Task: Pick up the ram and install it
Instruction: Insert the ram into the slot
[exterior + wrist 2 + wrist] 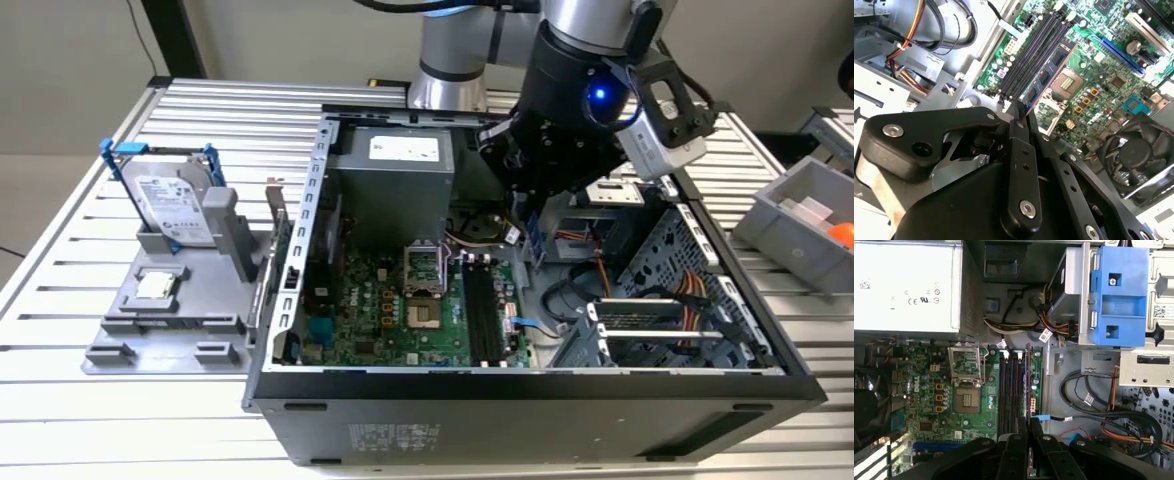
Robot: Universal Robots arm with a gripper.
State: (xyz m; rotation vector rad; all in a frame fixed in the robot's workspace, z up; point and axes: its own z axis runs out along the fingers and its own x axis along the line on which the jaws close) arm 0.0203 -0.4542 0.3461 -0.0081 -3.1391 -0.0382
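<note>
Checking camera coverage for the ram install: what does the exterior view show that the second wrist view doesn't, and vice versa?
Exterior view: the arm reaching into the open case, the hard drive in its blue frame on the gray stand outside the case at that view's left, and a gray bin at its right.
Second wrist view: the gripper shut on the ram, the stick pointing toward the black slots, plus a black fan.
Both: the green motherboard and the slots.

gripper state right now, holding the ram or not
Gripper: shut on the ram, held edge-on between the fingertips above the motherboard slots inside the open computer case.
</note>
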